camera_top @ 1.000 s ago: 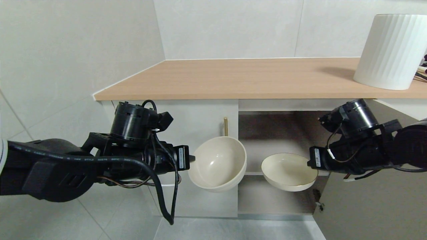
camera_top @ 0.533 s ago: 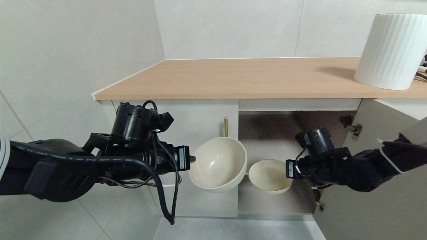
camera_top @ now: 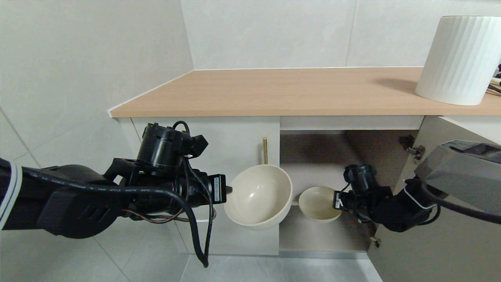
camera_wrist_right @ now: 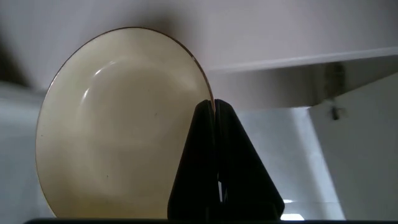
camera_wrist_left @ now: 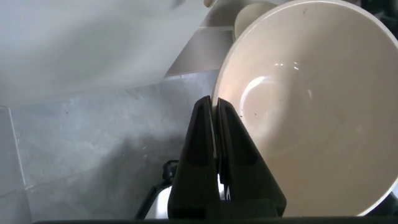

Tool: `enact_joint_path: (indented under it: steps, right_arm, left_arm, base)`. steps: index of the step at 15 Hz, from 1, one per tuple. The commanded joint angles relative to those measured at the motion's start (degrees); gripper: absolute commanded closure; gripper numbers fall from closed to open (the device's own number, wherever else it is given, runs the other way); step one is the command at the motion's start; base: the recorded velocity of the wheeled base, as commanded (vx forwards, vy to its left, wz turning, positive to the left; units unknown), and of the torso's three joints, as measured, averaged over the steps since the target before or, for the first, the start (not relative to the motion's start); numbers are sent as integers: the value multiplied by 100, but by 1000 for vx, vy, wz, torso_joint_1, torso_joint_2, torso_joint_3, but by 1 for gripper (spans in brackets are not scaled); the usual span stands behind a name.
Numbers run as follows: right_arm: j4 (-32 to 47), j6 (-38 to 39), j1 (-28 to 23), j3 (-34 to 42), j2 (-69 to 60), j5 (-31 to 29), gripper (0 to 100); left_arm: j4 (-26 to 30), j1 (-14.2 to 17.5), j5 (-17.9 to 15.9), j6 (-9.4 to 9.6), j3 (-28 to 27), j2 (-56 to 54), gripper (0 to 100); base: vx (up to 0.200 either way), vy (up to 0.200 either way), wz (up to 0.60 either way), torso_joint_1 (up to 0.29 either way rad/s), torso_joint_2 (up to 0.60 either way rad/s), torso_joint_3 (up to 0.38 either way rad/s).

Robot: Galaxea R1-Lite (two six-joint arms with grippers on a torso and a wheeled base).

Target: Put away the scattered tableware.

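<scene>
My left gripper (camera_top: 228, 190) is shut on the rim of a large cream bowl (camera_top: 259, 196), held tilted in the air before the closed left cabinet door; the same pinch on the large bowl (camera_wrist_left: 311, 106) shows with my left gripper (camera_wrist_left: 216, 118) in the left wrist view. My right gripper (camera_top: 336, 199) is shut on the rim of a smaller cream bowl (camera_top: 318, 203), which sits inside the open cabinet compartment, low over its shelf. In the right wrist view the smaller bowl (camera_wrist_right: 118, 124) has a thin dark rim line, clamped by my right gripper (camera_wrist_right: 214, 112).
The wooden countertop (camera_top: 289, 92) runs above the cabinet, with a white ribbed container (camera_top: 460, 58) at its right end. The right cabinet door (camera_top: 438, 219) stands open beside my right arm. A brass handle (camera_top: 265, 149) is on the closed left door. Grey tiled floor lies below.
My right arm has pushed forward and down, carrying the smaller bowl into the open cabinet compartment. My left gripper with the large bowl has shifted slightly right and down.
</scene>
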Motion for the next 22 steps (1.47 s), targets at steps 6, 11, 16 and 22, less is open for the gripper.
enact_joint_path:
  steps: [6,11,16,22]
  right_arm:
    - [1,132,-196,-764,769,-443,100]
    - [10,132,-240,-1502,1314,-909,100]
    - [71,211,-302,-2082,1595,-944,100]
    - [282,211,-390,-2698,1824,-961,100]
  left_arm:
    - [-2,-10,14,-3,1,131,100]
    - [-2,-46,14,-3,1,166,100]
    - [-2,-54,14,-3,1,245,100]
    - [-11,-81,14,-3,1,307,100]
  base:
    - [0,0,0,0,0,0]
    - [0,0,0,0,0,0]
    - [0,0,0,0,0,0]
    - [0,0,0,0,0,0]
